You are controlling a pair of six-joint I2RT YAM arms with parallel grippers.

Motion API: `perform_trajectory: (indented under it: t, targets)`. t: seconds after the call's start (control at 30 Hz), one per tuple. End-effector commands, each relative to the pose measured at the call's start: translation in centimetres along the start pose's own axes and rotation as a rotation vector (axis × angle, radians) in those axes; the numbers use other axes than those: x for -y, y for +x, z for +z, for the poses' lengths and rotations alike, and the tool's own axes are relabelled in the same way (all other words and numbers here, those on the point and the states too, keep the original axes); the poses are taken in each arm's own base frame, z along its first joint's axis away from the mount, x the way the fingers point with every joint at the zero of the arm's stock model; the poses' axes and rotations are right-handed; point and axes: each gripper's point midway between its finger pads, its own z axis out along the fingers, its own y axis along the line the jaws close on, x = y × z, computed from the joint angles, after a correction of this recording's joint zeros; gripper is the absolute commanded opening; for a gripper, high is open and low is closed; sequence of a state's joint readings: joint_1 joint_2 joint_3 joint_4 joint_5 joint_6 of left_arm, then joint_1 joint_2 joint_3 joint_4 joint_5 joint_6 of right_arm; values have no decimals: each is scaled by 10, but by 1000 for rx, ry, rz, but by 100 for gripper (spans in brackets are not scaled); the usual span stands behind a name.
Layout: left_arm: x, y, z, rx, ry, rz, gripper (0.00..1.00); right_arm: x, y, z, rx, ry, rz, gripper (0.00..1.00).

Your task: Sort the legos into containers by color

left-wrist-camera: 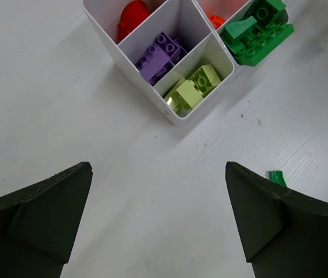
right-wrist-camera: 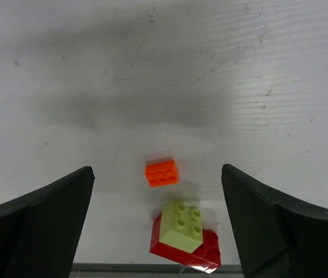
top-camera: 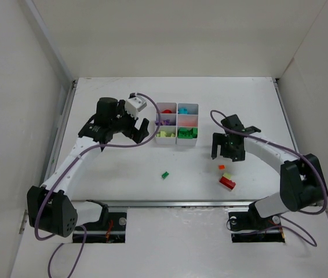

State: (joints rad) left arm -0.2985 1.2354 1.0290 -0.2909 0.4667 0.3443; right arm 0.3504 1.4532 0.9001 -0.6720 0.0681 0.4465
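left gripper (top-camera: 134, 128): hovering over the counter (top-camera: 123, 174) just left of the tray, jaws spread wide and holding nothing.
tray (top-camera: 177, 104): sitting toward the far middle of the counter. its left column is holding red, purple and yellow-green bricks from far to near, and its right column is holding cyan, orange and green.
green brick (top-camera: 165, 174): lying loose toward the near edge, between the two arms. in the left wrist view it is showing just beside the right finger, outside the jaws.
orange brick (right-wrist-camera: 161, 172): lying apart from the others on the right half of the counter, just nearer the near edge than the right gripper. in the right wrist view it is sitting between the jaws, its long axis running almost finger to finger, slightly tilted.
right gripper (top-camera: 226, 153): hanging above the orange brick, jaws standing wide apart and empty.
yellow-green brick (right-wrist-camera: 181, 226): sitting on top of the red brick (right-wrist-camera: 207, 252), close to the near edge, just nearer it than the orange one.
turning point: the right arm is looking clearly nearer the orange brick. closing as it is now would be pinching the brick's short ends, so a straight descent is probably sufficing.
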Motion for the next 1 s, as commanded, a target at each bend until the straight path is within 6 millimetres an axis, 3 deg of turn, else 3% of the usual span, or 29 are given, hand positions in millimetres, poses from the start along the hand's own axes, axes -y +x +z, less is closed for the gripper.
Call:
perform_trajectory:
  t: [0.0,0.13,0.23,0.37,0.5,0.53,0.67,0.77,0.8,0.87,0.97]
  targets:
    - [0,-15,-8,71,-12,15,99,-3,5,10,-44,-23,-35,91]
    - [-3,-14,-9,71,-20,10,99,-1,22,20,-103,-29,-36,81]
    - [-4,-17,-8,79,-22,14,99,1,27,24,-107,-26,-25,69]
    - [-4,-17,-8,79,-22,14,99,4,30,28,-121,-4,-18,67]
    - [-4,-17,-8,79,-22,14,99,1,33,30,-127,4,-21,53]
    - [-7,-16,-9,79,-30,9,99,2,33,30,-123,12,-21,53]
    - [-7,-16,-9,79,-30,9,99,-2,33,28,-111,13,-18,31]
    - [-7,-16,-9,79,-30,9,99,-3,31,26,-102,8,-17,22]
    - [-7,-16,-9,79,-30,9,99,-3,31,23,-99,7,-17,11]
    - [-6,-16,-9,81,-21,10,99,-4,29,20,-85,0,-7,3]
    - [-6,-16,-9,81,-21,10,99,-10,11,5,-27,-21,-3,0]
